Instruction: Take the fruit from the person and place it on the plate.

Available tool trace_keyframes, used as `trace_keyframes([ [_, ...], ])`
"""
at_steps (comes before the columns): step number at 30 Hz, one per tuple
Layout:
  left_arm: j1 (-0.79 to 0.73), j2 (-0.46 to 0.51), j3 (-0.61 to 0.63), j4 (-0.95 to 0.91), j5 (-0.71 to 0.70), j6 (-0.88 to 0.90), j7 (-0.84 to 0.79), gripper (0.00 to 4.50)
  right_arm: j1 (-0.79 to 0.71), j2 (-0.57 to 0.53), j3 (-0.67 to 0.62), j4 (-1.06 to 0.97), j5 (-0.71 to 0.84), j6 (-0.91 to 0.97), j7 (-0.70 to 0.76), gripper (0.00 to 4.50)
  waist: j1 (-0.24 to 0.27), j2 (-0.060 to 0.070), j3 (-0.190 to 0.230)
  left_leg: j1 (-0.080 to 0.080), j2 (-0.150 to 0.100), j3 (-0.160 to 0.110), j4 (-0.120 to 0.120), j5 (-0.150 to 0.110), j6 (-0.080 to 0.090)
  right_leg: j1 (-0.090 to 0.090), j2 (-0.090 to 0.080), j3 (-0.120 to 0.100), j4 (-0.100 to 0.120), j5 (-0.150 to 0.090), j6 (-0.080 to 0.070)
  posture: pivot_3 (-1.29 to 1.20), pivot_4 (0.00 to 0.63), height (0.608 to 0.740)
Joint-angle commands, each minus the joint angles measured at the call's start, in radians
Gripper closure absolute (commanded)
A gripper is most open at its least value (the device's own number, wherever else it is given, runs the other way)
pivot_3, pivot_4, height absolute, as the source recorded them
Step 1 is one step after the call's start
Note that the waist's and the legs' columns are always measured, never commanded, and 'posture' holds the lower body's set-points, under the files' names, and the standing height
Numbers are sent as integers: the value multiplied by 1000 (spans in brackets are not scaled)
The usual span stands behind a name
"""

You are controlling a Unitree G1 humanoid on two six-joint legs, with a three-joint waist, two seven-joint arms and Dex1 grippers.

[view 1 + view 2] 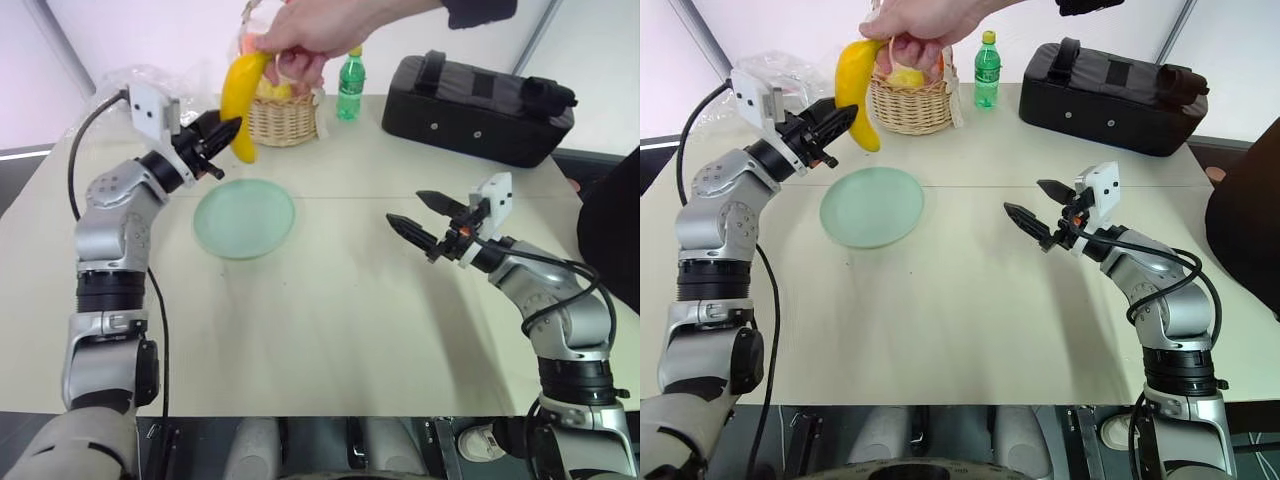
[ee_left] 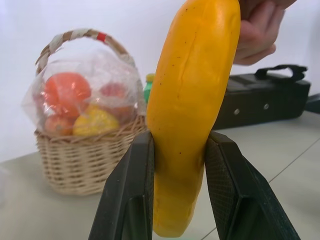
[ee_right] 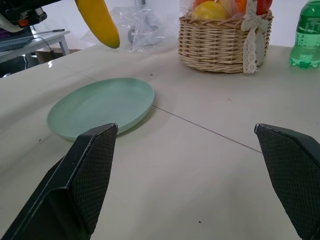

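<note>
A person's hand (image 1: 300, 35) holds the top of a long yellow banana (image 1: 240, 100), the fruit, which hangs in the air behind the pale green plate (image 1: 244, 218). My left gripper (image 1: 228, 133) is shut on the banana's lower half; in the left wrist view the black fingers (image 2: 130, 195) press both sides of the banana (image 2: 192, 100). My right gripper (image 1: 412, 216) hovers open above the table, right of the plate, with nothing between its fingers. The right wrist view shows the plate (image 3: 102, 105) and the banana's tip (image 3: 102, 25) above it.
A wicker basket (image 1: 282, 115) of wrapped fruits stands just behind the banana. A green bottle (image 1: 350, 85) and a black case (image 1: 475, 105) sit at the back right. Crumpled clear plastic (image 1: 135, 80) lies at the back left. A dark-clothed figure (image 1: 610, 220) is at the right edge.
</note>
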Motion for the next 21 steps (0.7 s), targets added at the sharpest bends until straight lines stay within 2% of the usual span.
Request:
trace_keyframes([
  [1, 70, 79, -54, -116, 48, 121, -14, 3604, 5, 1, -9, -32, 0, -25, 5, 0, -11, 0, 0, 0, 0, 0, 0, 0, 0, 0, 0, 0, 0, 0, 0, 0, 150, 740],
  [7, 176, 178, -175, -230, 149, 180, -64, 3604, 2, 7, 0, -20, -7, -30, 7, 0, -13, -1, 1, 0, 0, 0, -1, 0, 0, 0, 0, 0, 1, 0, 0, 0, 150, 740],
  [14, 168, 177, -209, -183, 223, 142, -66, 3604, 5, 8, 1, -22, -9, -30, 4, 0, -13, 0, 1, 0, 0, 0, -1, 0, 0, 0, -1, 0, 1, 0, 0, 0, 150, 740],
  [21, 156, 158, -183, -173, 220, 145, -76, 102, 17, 6, -7, -36, -6, -26, -6, 0, -13, 0, 1, 0, 0, 0, -1, 0, 0, 0, -1, 0, 1, 0, 0, 0, 150, 740],
])
